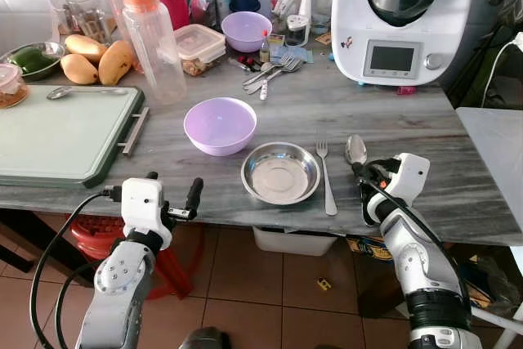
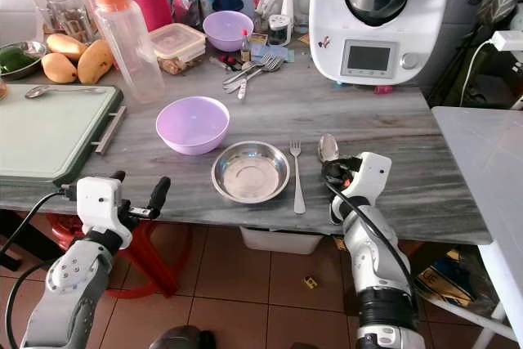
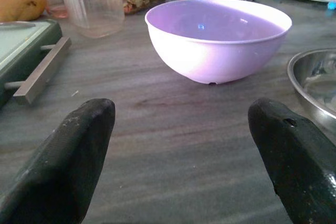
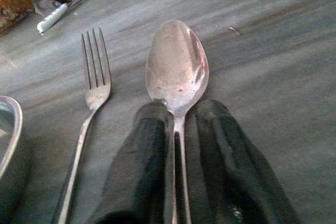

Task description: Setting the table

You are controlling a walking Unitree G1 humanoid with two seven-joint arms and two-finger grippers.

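On the grey counter [image 1: 409, 132] a steel plate [image 1: 280, 172] lies near the front edge, with a fork [image 1: 325, 176] just to its right. A steel spoon [image 1: 355, 149] rests right of the fork; my right gripper [image 4: 176, 129] is slightly open around its handle, bowl pointing away, low over the counter. A lilac bowl [image 1: 220, 125] stands behind and left of the plate. My left gripper [image 1: 173, 194] hangs open at the counter's front edge, facing the lilac bowl [image 3: 218, 38] from a short way off, with nothing between its fingers [image 3: 68, 156].
A green-rimmed tray [image 1: 61, 132] with a spoon fills the left counter. Behind stand a clear bottle [image 1: 153, 38], mangoes [image 1: 98, 59], a food box [image 1: 198, 45], a second lilac bowl [image 1: 246, 30], loose cutlery [image 1: 274, 71] and a white kitchen machine [image 1: 400, 18]. A red stool [image 1: 102, 239] sits below.
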